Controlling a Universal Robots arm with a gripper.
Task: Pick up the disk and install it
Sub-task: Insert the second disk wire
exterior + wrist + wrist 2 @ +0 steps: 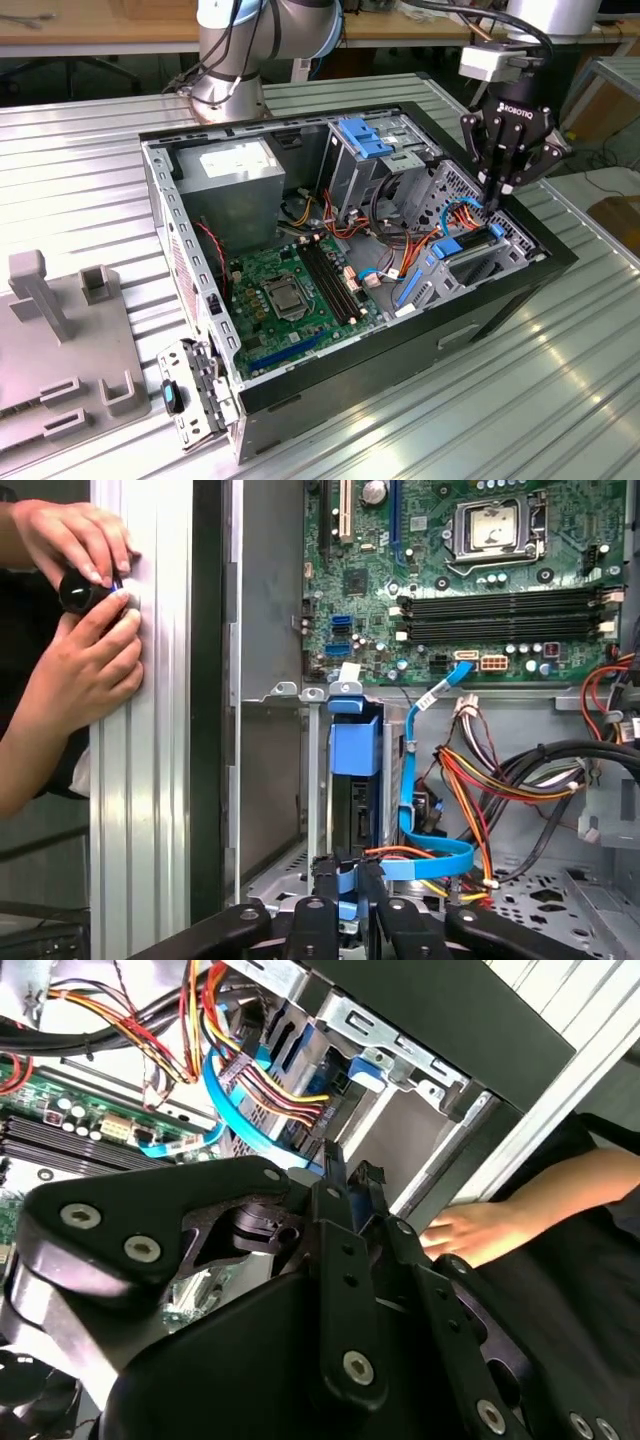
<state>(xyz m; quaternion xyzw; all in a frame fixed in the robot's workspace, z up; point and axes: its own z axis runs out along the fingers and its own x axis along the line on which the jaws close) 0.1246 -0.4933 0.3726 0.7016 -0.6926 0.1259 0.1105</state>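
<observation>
We log the black two-fingered gripper (497, 190) low in the open black computer case (300, 385), fingers (371, 885) drawn together on the end of the disk (355, 780), a dark hard drive in a bright blue plastic carrier standing on edge in its bay beside the green motherboard (290, 295). Our risks: thin blue cable (412, 765) and orange wires crowd the fingers and could snag; a tilted carrier could jam. A person's hands (85, 630) rest on the ribbed aluminium table (480, 420) alongside, workshop benches behind
</observation>
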